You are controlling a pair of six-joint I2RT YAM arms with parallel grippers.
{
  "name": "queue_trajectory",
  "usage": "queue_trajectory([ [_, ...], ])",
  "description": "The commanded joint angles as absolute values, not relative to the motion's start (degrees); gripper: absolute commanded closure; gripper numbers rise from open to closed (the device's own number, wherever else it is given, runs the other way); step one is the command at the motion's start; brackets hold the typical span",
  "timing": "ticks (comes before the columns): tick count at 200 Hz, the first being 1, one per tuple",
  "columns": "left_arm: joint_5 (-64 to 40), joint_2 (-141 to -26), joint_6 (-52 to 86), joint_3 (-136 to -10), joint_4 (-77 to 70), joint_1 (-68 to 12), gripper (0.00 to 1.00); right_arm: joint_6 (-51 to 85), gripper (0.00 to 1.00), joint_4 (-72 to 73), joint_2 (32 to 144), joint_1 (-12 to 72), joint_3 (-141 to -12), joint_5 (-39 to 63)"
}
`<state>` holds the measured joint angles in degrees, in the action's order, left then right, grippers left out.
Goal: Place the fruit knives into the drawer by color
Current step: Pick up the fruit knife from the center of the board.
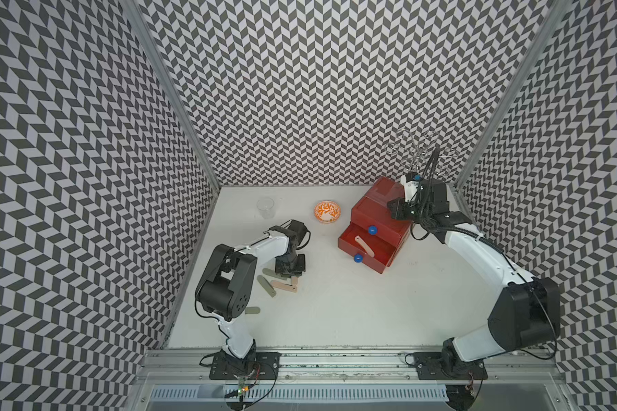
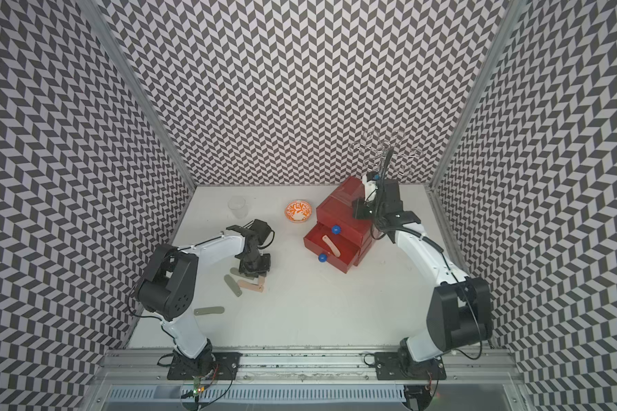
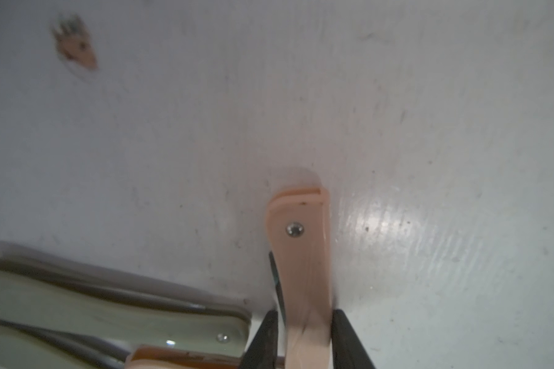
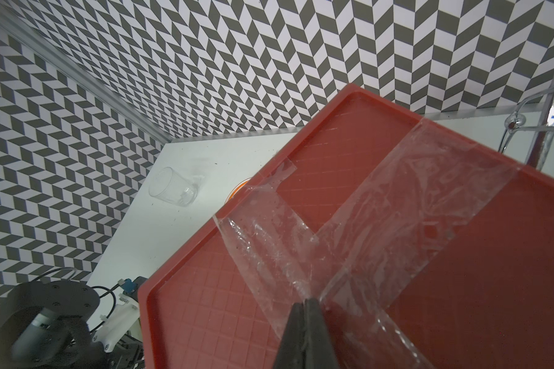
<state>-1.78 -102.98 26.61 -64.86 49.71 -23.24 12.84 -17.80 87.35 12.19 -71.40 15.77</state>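
A white table (image 1: 335, 313) is seen, on which a clear glass (image 1: 265, 207), an orange-patterned bowl (image 1: 327, 211) and a red drawer chest (image 1: 373, 213) are stood towards the back. Grey-green fruit knives (image 1: 267, 286) and peach fruit knives (image 1: 284, 286) are clustered at the left, and one lone grey-green knife (image 1: 253, 310) is laid apart, nearer the front.

Peach oblong plastic fruit knives (image 1: 364, 246): three
Grey-green oblong fruit knives (image 1: 267, 286): three
Red cube-shaped drawer chest (image 1: 371, 213): one
Clear glass tumbler (image 1: 265, 207): one
Orange-patterned round bowl (image 1: 327, 212): one

drawer (image 1: 374, 213) red (knobs (image 1: 372, 230) blue) | knife (image 3: 304, 271) peach | bowl (image 1: 327, 212) orange-patterned | walls (image 1: 300, 89) black-white chevron
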Motion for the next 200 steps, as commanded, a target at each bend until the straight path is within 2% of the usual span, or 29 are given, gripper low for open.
queue_trajectory([
  [1,-1.2,-103.7,26.0,-66.8,49.1,-22.9,0.69,12.1,0.99,-31.2,90.8,12.0,-67.9,14.1],
  [163,-1.0,-105.4,25.4,-64.6,49.0,-22.9,0.7,12.2,0.99,-30.8,91.1,12.0,-67.6,14.2],
  [200,-1.2,-105.7,25.6,-63.8,48.4,-23.1,0.76,12.2,0.99,-30.8,90.8,12.0,-67.3,14.0],
])
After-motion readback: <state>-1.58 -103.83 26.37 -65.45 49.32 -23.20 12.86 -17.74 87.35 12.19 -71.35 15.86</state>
